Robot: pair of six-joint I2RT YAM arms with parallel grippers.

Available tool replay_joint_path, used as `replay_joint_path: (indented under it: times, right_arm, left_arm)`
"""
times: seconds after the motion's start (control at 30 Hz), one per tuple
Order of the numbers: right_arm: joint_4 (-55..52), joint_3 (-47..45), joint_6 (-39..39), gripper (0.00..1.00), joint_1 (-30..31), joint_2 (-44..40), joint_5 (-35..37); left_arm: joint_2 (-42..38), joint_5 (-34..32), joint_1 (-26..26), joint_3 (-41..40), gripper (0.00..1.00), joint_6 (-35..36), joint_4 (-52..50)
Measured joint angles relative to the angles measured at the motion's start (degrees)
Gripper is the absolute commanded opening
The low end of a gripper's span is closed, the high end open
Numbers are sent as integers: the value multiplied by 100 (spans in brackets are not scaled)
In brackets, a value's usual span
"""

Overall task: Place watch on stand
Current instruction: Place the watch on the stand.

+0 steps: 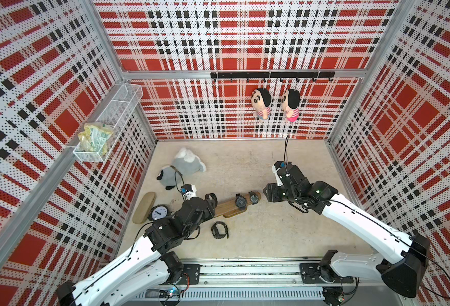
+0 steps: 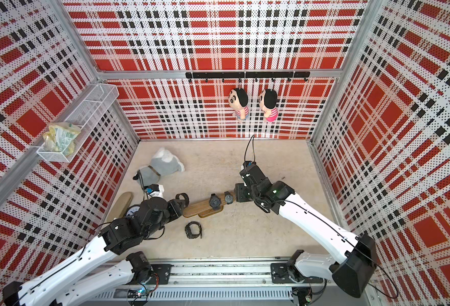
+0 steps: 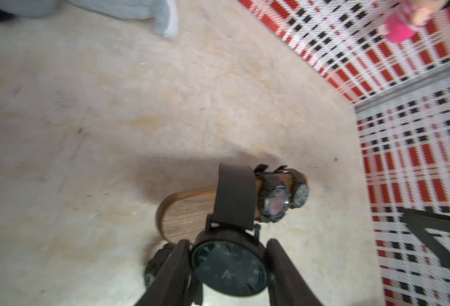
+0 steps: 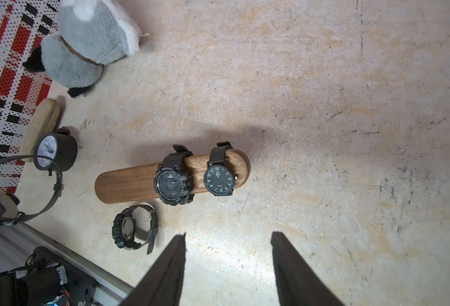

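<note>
My left gripper (image 3: pixel 228 241) is shut on a black round-faced watch (image 3: pixel 229 267), its strap looping up over the near end of the stand (image 3: pixel 186 214). In both top views this gripper (image 1: pixel 210 200) (image 2: pixel 182 200) sits at the left end of the brown wooden stand (image 1: pixel 229 208) (image 2: pixel 200 208). Two black watches are on the stand, a chunky one (image 1: pixel 240 201) (image 4: pixel 172 184) and a slim one (image 1: pixel 253 197) (image 4: pixel 218 180). A third watch (image 1: pixel 219 230) (image 4: pixel 131 229) lies on the floor in front. My right gripper (image 1: pixel 267 194) (image 4: pixel 227 234) is open and empty, just off the stand's right end.
A grey plush toy (image 1: pixel 184 167), a round black alarm clock (image 1: pixel 158 212) and a pale beige oval board (image 1: pixel 144 208) lie left of the stand. A wire basket (image 1: pixel 107 124) hangs on the left wall. Two dolls (image 1: pixel 261 102) hang from the back rail.
</note>
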Motion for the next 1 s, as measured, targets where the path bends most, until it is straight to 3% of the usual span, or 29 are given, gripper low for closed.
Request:
replay_joint_path:
  times: [0.3,1.0]
  right_arm:
    - [-28,-92,-35,55,0,-122,4]
    - [-48,-133,-46,54,0,-205,2]
  left_arm:
    - [1025,-422,2,55,22,-433,-844]
    - [1471,-264,-59,-94,21,-446,-691]
